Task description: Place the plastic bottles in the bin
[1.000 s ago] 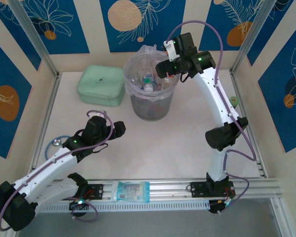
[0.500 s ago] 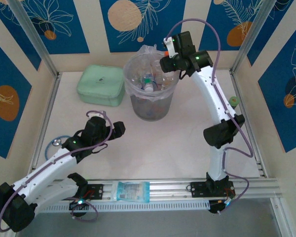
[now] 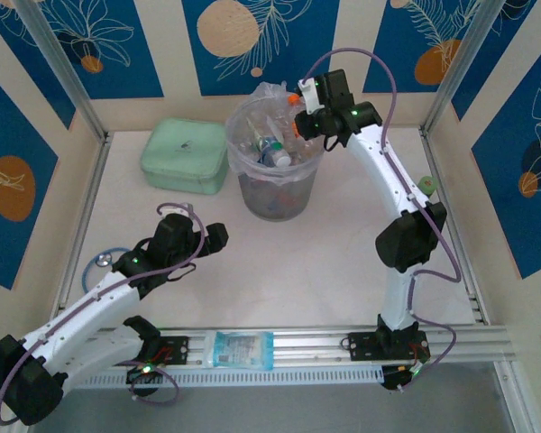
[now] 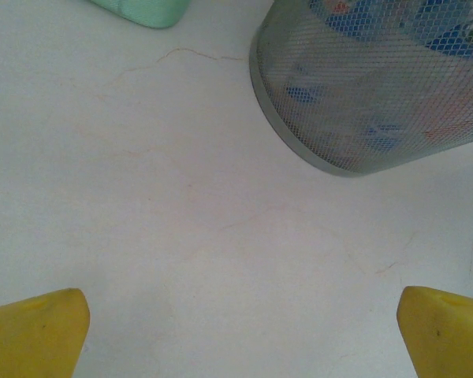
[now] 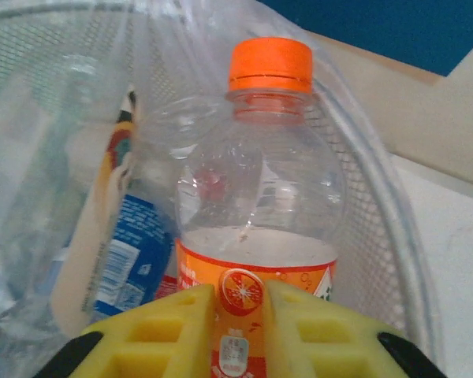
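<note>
My right gripper (image 5: pixel 238 295) is shut on a clear plastic bottle (image 5: pixel 256 197) with an orange label and orange cap, holding it by the label. It hangs cap-forward over the far right rim of the bin (image 5: pixel 382 213), a grey mesh bucket with a clear bag liner. From above, the right gripper (image 3: pixel 308 110) sits at the bin's (image 3: pixel 272 194) rim, the orange cap (image 3: pixel 293 95) poking out. Several bottles lie inside, one with a blue label (image 5: pixel 122 260). My left gripper (image 3: pixel 218 236) rests open over bare table, its yellow fingertips (image 4: pixel 35 331) wide apart, the bin (image 4: pixel 363 102) ahead of it.
A mint-green zip case (image 3: pixel 185 155) lies left of the bin, its corner visible in the left wrist view (image 4: pixel 142 9). A small green can (image 3: pixel 426 184) stands by the right wall. A blue ring-shaped item (image 3: pixel 104 261) lies at the left edge. A packet (image 3: pixel 243 349) sits on the front rail.
My right gripper has come down at the bin's rim and closed on the bottle, so the orange cap now shows. The left arm has stayed still.
</note>
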Controlling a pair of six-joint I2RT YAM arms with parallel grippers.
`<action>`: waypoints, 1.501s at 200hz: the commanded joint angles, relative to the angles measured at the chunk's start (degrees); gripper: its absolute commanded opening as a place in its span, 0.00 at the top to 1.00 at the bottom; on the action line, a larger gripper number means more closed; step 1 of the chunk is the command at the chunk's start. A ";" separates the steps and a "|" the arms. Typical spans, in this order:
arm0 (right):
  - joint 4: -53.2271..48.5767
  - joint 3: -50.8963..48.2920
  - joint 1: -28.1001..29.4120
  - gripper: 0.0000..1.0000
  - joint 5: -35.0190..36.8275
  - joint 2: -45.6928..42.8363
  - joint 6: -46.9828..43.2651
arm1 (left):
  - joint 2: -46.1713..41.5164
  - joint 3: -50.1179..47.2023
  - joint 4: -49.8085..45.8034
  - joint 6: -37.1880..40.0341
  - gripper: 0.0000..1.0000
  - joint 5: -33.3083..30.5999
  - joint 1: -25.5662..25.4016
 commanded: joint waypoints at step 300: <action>23.24 -47.53 -6.00 0.01 2.43 -39.09 8.27 | -2.31 6.10 0.96 29.40 0.00 -30.75 2.18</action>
